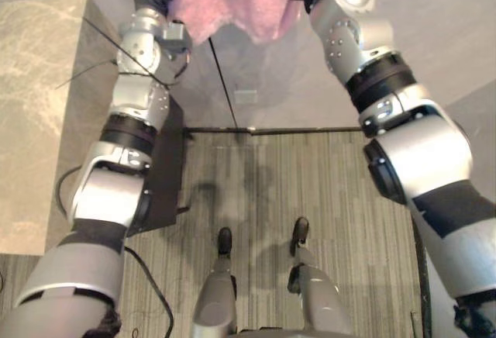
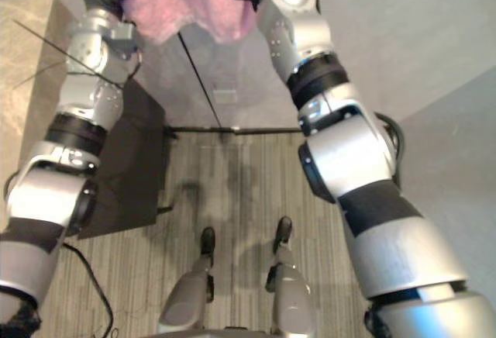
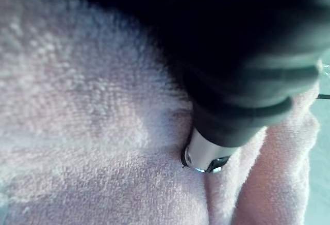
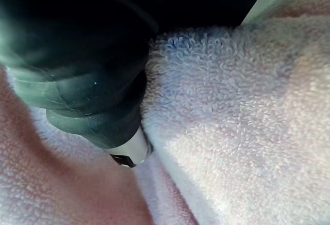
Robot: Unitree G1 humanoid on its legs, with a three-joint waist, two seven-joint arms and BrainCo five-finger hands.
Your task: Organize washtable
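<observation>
- Pink fluffy terry towel [image 1: 232, 1] spans crosswise between left hand [image 3: 206, 155] and right hand [image 4: 130, 150], one at each end
- Fingers of both buried in the cloth; nearly closed

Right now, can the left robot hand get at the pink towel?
Yes: the left robot hand lies right against the pink towel, with nothing between them. It grips the cloth.
</observation>
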